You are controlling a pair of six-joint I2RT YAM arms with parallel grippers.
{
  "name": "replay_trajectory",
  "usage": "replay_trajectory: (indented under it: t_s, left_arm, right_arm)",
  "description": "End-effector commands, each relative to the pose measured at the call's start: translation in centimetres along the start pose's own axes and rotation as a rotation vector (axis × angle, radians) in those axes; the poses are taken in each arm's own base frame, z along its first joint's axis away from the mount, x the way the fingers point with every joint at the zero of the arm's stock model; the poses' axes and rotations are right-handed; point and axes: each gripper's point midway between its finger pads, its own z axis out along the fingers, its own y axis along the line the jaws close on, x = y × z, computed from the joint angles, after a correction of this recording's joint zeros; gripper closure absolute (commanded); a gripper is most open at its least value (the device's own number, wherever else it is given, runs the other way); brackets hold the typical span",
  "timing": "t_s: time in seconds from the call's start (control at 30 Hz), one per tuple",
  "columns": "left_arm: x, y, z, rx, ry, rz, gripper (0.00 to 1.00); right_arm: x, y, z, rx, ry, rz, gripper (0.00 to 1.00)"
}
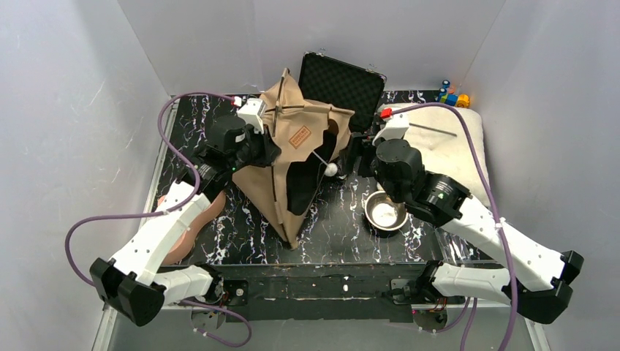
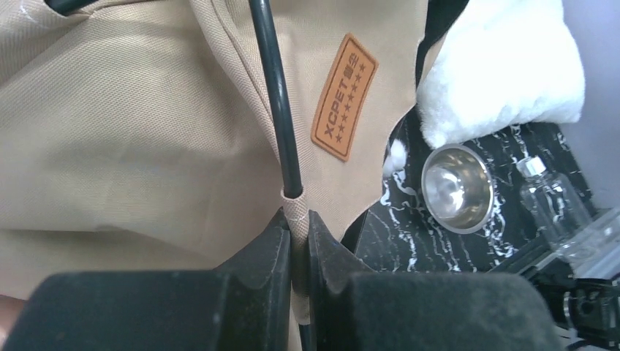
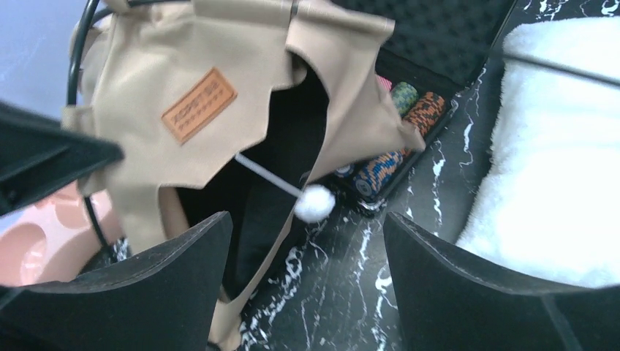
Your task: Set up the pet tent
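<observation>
The pet tent (image 1: 257, 186) is half raised on the dark marbled table, tan canvas with a brown label (image 1: 299, 136) and a dark entrance facing right. My left gripper (image 1: 267, 148) is at its left side. In the left wrist view this gripper (image 2: 296, 219) is shut on the fabric sleeve that holds a thin black pole (image 2: 278, 95), just below the label (image 2: 344, 96). My right gripper (image 1: 358, 157) hovers to the right of the entrance. It stands open (image 3: 307, 227) with nothing between its fingers, close to a white pompom (image 3: 315, 202) that hangs on a string.
A steel bowl (image 1: 385, 213) sits under my right arm. A fluffy white cushion (image 1: 450, 150) lies at the back right. An open black case (image 1: 342, 84) with poker chips (image 3: 395, 131) stands behind the tent. A pink tray (image 1: 186, 234) lies at the left, a clear bottle (image 2: 548, 197) near the bowl.
</observation>
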Motion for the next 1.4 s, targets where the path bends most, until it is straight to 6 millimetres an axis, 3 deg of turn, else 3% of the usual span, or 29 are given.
replay_trajectory:
  t_s: [0.0, 0.2, 0.47, 0.6, 0.8, 0.93, 1.0, 1.13, 1.27, 1.37]
  left_arm:
    - [-2.8, 0.9, -3.2, -0.036, -0.099, 0.168, 1.00]
    - [-1.2, 0.9, -3.5, -0.002, -0.078, 0.126, 1.00]
    - [-1.4, 0.7, -4.2, 0.024, -0.109, 0.077, 1.00]
    - [-1.5, 0.5, -4.5, 0.040, -0.110, 0.055, 1.00]
    - [-1.8, -0.2, -4.7, 0.079, -0.106, 0.022, 1.00]
    - [-2.0, -0.3, -4.9, 0.089, -0.111, 0.021, 1.00]
    - [-2.0, -0.3, -5.0, 0.091, -0.113, 0.021, 1.00]
    - [-2.3, 0.1, -5.4, 0.081, -0.124, 0.020, 1.00]
    - [-2.7, 0.9, -5.9, 0.048, -0.141, 0.002, 1.00]
    - [-3.1, 1.8, -6.2, 0.007, -0.160, -0.044, 1.00]
  right_arm:
    - [-3.3, 1.1, 2.5, -0.016, -0.151, 0.188, 0.16]
    - [-1.8, 0.1, 6.3, 0.025, -0.209, 0.325, 0.17]
    - [-0.1, 0.1, 9.0, 0.041, -0.199, 0.381, 0.21]
    - [0.6, -0.6, 10.6, 0.045, -0.182, 0.417, 0.29]
    - [1.0, 1.4, 12.3, -0.070, -0.172, 0.333, 0.30]
    - [1.3, 1.3, 13.5, -0.043, -0.164, 0.308, 0.31]
    - [1.3, 0.9, 14.0, -0.029, -0.166, 0.307, 0.39]
    - [1.2, -0.3, 14.7, -0.006, -0.176, 0.316, 0.64]
    - [1.3, -2.1, 14.6, 0.041, -0.185, 0.350, 0.96]
    - [2.4, -4.5, 13.9, 0.153, -0.180, 0.438, 0.99]
